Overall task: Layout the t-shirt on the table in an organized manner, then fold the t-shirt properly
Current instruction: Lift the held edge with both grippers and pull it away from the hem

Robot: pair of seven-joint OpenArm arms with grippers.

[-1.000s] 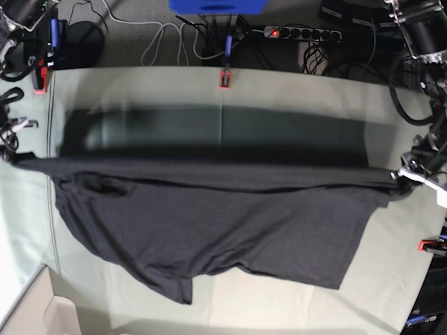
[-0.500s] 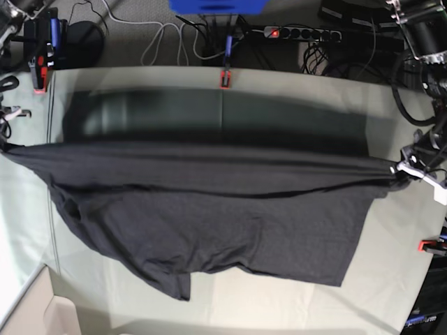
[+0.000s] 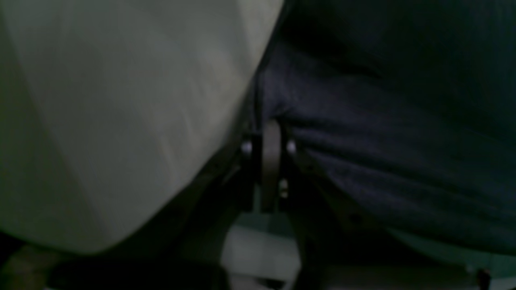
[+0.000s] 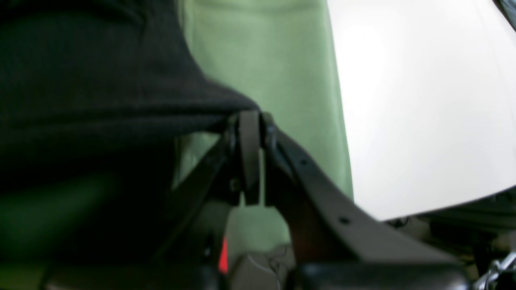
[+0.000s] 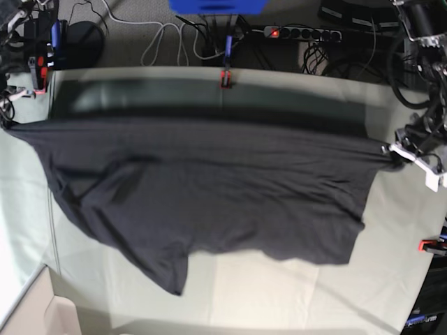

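Right gripper sits at the far left edge of the base view, pressed together on a corner of the t-shirt. Its wrist view shows dark cloth bunched into the closed tips, with the green-covered table underneath.

Shirt is held stretched between both arms, long axis running left-right across the table. The top edge is pulled taut in a nearly straight line from one grip to the other. The body hangs toward the near side; I can't tell how much of it rests on the cloth. The dark band on the table beyond the top edge looks like its shadow, so that edge is likely lifted.

Look of the shirt: dark charcoal, soft, shallow wrinkles left of centre. Lower edge is uneven, with a flap hanging down at near-left and a shorter corner near-right. No graphic visible on this side.

Left gripper is at the right edge of the base view, also clamped shut on shirt fabric; wrist view shows folds fanning out from the tips.

Key relation: the shirt lies between the two grips and on the near side of them, each arm holding its own end. My read: still the layout step. Lowering both ends together should keep it flat; uneven lowering risks folding the near-left flap under.
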